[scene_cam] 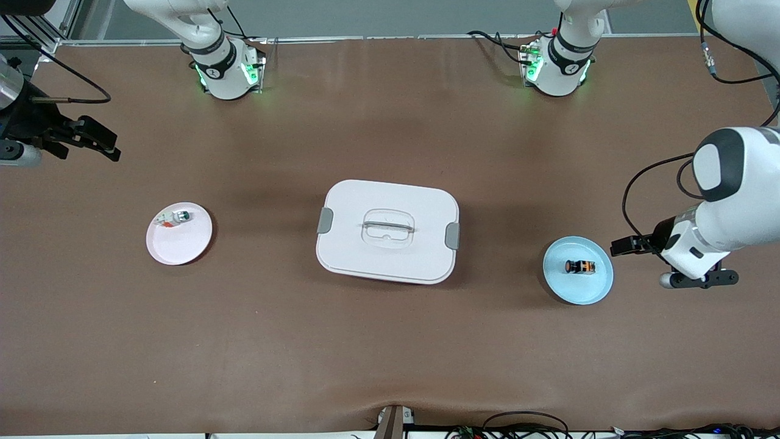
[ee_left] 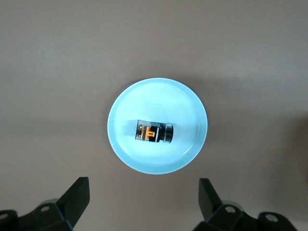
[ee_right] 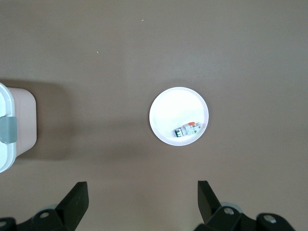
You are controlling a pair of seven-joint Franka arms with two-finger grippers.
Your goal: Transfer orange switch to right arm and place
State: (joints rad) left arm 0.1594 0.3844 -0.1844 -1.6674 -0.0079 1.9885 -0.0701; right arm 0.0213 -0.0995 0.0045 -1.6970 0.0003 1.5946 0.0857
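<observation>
Nothing done yet: orange switch (scene_cam: 579, 267) lies on its side on the blue plate (scene_cam: 600, 288), lower right of the front frame, untouched. Left gripper (ee_left: 144, 204) hangs over the table beside that plate, fingers apart and empty. Right gripper (ee_right: 143, 204), upper left of the front frame, waits spread; pick, handover and placing all remain.

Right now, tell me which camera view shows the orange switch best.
The left wrist view: the orange switch lies on its side in the middle of the light blue plate, seen large from straight above, orange bands clear. The front view shows it only as a tiny dark and orange speck on that plate. The right wrist view does not show it.
</observation>
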